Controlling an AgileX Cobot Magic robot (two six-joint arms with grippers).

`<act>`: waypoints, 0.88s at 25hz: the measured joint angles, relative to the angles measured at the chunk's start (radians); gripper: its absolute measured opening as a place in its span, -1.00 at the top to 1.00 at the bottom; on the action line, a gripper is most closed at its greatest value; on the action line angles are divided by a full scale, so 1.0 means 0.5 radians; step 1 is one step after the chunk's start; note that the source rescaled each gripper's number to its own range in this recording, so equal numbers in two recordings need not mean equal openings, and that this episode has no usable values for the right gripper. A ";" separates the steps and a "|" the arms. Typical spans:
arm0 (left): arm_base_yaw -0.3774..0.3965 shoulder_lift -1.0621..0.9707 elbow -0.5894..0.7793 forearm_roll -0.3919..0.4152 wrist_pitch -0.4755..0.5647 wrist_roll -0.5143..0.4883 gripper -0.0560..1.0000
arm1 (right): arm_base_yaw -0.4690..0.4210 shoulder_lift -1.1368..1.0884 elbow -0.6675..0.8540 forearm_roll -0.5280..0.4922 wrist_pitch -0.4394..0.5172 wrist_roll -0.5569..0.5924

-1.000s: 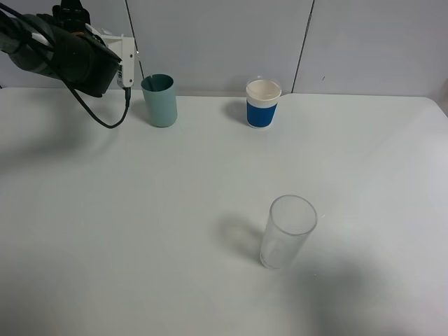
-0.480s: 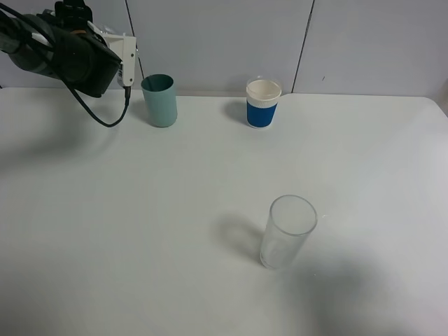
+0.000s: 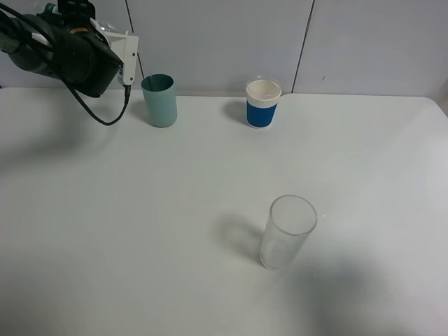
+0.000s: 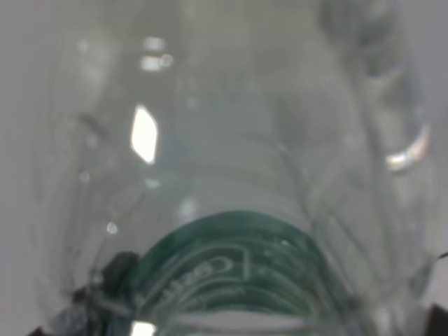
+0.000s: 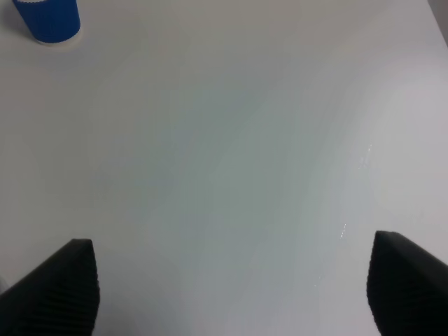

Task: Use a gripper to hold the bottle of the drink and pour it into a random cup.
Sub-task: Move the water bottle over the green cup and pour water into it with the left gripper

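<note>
My left gripper, black jaws with a white camera mount on the wrist, hangs high at the back left, just left of and above the teal-green cup. In the left wrist view the clear bottle with its dark green label fills the frame, held between the jaws. In the exterior high view the bottle is mostly hidden by the arm. The cup stands upright near the back wall. My right gripper is open and empty over bare table; it does not show in the exterior high view.
A white cup with a blue sleeve stands at the back middle and also shows in the right wrist view. A clear tall glass stands front centre-right. The white table meets the wall behind the cups.
My left gripper with the bottle has risen slightly and tipped further toward the teal cup. The cups and the glass have not moved.
</note>
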 joint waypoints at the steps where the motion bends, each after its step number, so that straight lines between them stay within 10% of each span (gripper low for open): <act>1: 0.000 0.000 0.000 0.006 0.000 0.000 0.89 | 0.000 0.000 0.000 0.000 0.000 0.000; 22: 0.000 0.000 0.000 0.150 -0.036 0.091 0.89 | 0.000 0.000 0.000 0.000 0.000 0.000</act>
